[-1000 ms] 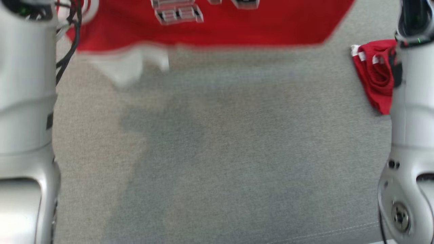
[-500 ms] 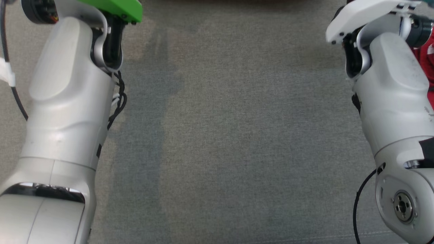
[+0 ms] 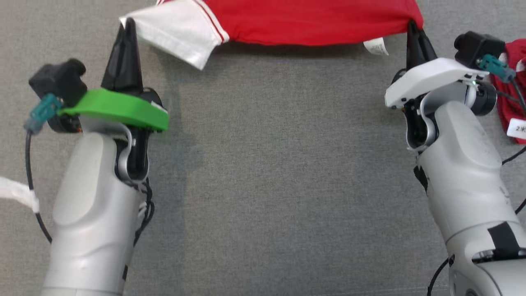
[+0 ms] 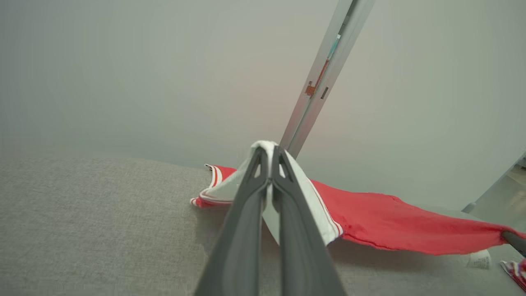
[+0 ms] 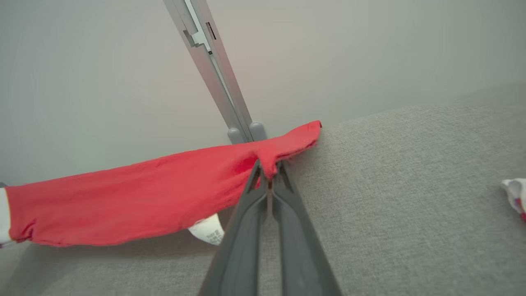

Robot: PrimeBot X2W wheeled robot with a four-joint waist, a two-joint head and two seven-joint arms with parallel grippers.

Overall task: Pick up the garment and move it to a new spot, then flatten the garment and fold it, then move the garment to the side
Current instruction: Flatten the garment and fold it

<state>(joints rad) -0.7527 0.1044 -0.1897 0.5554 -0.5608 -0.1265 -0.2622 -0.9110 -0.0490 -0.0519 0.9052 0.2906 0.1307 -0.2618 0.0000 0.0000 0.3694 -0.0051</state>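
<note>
The red garment [image 3: 312,20] runs off the head view's far edge, so most of it is unseen. Its white label [image 3: 376,47] carries print too small to read. At the right, another red cloth [image 3: 511,98] is cut by the frame and lies partly behind the wrist camera [image 3: 476,43]. The left gripper [image 4: 269,151] has its tips wrapped in the white sleeve [image 4: 308,197].

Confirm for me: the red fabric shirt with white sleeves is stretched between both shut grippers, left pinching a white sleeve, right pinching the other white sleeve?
Not quite. The right gripper pinches a red corner of the red fabric shirt with white sleeves, near its white care label, as the right wrist view shows. The left gripper does pinch a white sleeve.
</note>
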